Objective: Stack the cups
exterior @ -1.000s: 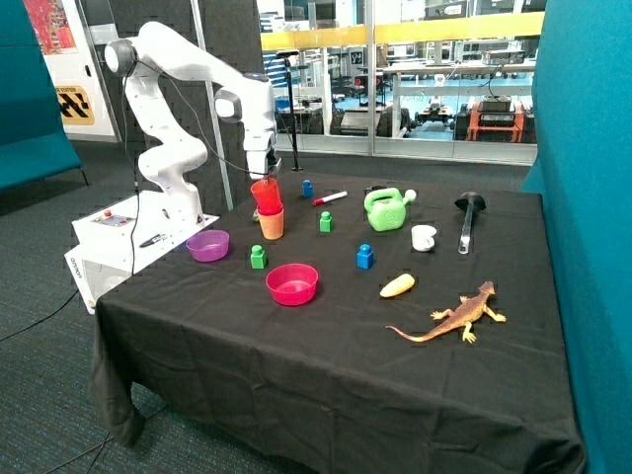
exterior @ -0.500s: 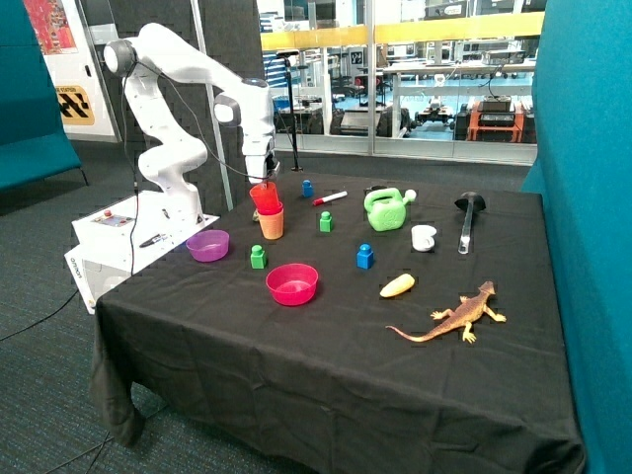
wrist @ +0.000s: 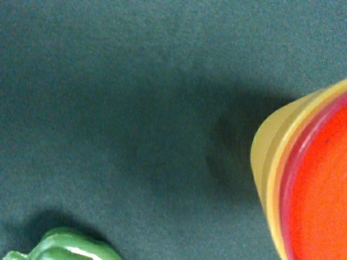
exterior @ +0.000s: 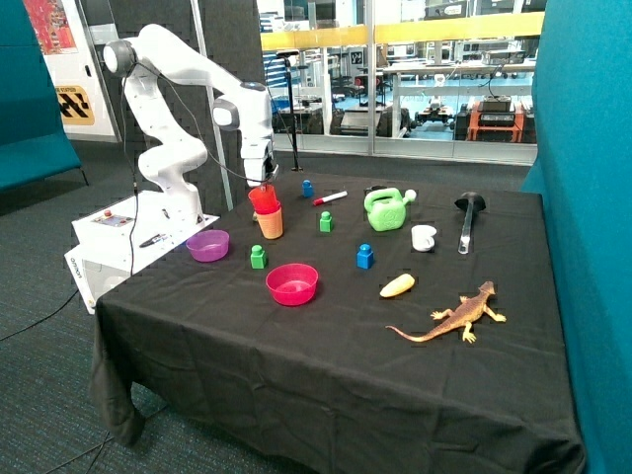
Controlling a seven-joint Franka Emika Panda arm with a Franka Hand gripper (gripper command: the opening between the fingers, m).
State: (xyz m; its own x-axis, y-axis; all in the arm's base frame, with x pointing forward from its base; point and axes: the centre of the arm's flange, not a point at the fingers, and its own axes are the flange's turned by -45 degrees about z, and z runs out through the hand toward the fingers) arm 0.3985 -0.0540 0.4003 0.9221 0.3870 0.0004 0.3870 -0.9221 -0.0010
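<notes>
In the upper left of the outside view, the gripper (exterior: 261, 181) stood directly above the red-orange cup (exterior: 264, 198), which sat tilted in the yellow cup (exterior: 271, 223); whether it gripped the rim could not be determined.

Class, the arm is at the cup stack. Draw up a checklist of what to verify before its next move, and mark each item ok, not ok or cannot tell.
1. Red-orange cup sits in the yellow cup: ok; the wrist view shows the rims nested.
2. Magenta-pink cup is in the stack: ok; its rim shows between the other two.
3. Red-orange cup fully seated: not ok; it stands high.
4. Gripper has let go: cannot tell.
5. Green block stands apart from the stack: ok.
</notes>
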